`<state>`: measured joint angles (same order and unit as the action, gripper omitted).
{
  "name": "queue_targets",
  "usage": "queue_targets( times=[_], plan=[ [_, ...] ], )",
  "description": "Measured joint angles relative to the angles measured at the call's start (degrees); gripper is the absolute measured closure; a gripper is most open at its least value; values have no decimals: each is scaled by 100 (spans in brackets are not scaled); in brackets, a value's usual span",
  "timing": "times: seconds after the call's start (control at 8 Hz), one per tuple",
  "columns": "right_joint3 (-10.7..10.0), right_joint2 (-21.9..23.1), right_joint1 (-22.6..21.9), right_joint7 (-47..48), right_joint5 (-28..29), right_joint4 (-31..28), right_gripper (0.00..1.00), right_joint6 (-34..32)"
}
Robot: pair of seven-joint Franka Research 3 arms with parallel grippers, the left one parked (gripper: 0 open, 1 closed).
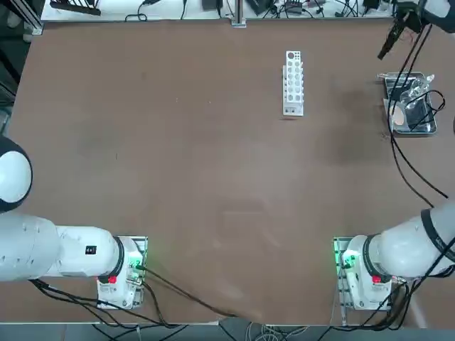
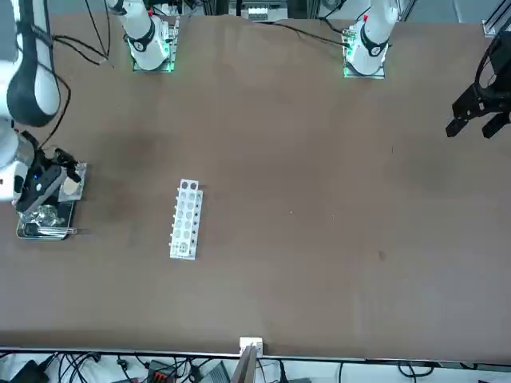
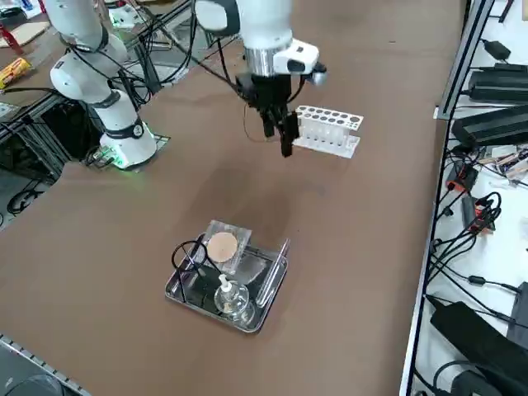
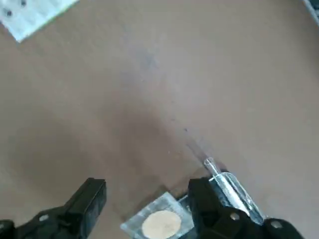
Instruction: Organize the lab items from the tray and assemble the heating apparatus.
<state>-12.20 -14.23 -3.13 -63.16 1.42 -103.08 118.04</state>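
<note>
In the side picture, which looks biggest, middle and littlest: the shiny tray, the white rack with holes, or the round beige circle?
1. Tray, biggest, though it sits nearest the camera, which helps.
2. White rack, farther away, so it may look smaller than it is.
3. Beige circle, littlest.

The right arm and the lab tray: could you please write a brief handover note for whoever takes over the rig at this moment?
Right gripper: open, empty, hanging in the air above the table near the tray, touching nothing.
Tray: near the table's right edge, holding all three items.
Gauze mat: tilted against the tray's rim.
Glass burner: inside the tray.
Wire tripod: inside the tray, beside the mat.
White test tube rack: apart on the table.
Done: nothing moved out yet.
Left: take out the three items, then stack tripod, mat and burner.
</note>
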Motion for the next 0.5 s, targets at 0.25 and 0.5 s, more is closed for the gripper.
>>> queue_targets(
  times=[0.25, 0.5],
  plan=[
    [-2, -360, 318, -1347, 395, 0, 0, 377],
    [-4, -764, 661, -2748, 933, 5, 0, 773]
  ],
)
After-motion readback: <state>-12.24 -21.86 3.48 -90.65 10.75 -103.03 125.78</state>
